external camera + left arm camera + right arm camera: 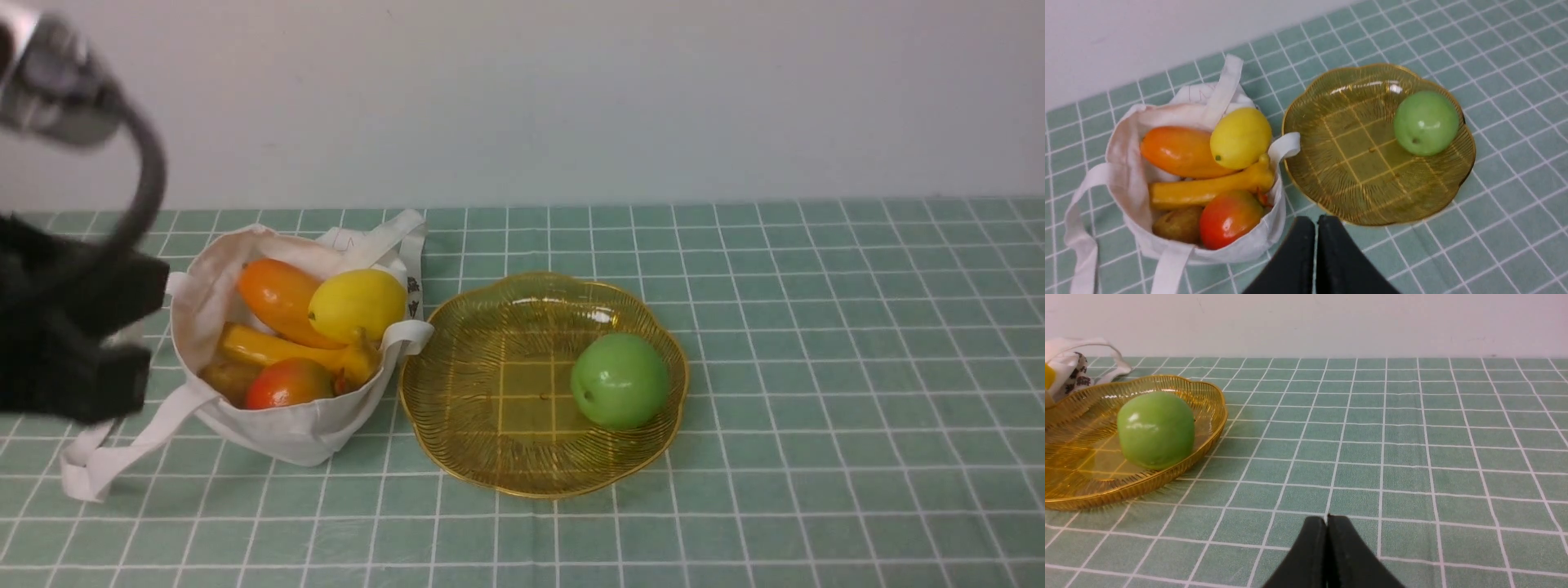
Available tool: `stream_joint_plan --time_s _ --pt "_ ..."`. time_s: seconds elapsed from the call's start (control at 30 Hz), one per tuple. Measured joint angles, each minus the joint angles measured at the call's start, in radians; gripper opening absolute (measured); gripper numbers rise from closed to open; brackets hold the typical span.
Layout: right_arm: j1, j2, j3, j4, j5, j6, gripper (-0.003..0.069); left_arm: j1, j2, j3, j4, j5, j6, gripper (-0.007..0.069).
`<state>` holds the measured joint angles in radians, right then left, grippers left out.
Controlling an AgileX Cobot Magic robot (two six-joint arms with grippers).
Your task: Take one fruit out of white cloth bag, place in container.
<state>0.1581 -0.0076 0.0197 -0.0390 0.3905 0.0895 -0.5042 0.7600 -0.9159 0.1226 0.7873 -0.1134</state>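
Apple (620,380) sits in the amber dish (498,457) by its right rim, out of the bag (286,433), left claw (1316,222) and right claw (1327,520) both pinched shut and empty; it looks hard, glossy and slippery, so grip it across its widest middle.

Lab tabletop: checked tablecloth (816,367), plain wall (571,98)

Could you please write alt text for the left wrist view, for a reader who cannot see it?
A green apple lies in an amber dish beside a white cloth bag of other fruit. The shut, empty left hand points between them.
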Motion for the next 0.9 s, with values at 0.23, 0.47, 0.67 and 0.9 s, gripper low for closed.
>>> stream_joint_plan --time_s 0.23,0.47,0.67,0.9 --pt "0.0 0.0 0.0 0.0 0.0 0.0 -0.0015 0.0 -0.225 0.276 -0.005 -0.282 -0.016 -0.0008" --pt "0.0 0.0 0.0 0.0 0.0 0.0 -0.0015 0.0 -0.285 0.346 -0.011 -0.301 -0.026 -0.0008" --pt "0.0 0.0 0.0 0.0 0.0 0.0 -0.0015 0.0 -0.285 0.348 -0.012 -0.294 -0.026 -0.0008" --pt "0.0 0.0 0.0 0.0 0.0 0.0 -0.0015 0.0 -0.285 0.348 -0.012 -0.292 -0.026 -0.0008"
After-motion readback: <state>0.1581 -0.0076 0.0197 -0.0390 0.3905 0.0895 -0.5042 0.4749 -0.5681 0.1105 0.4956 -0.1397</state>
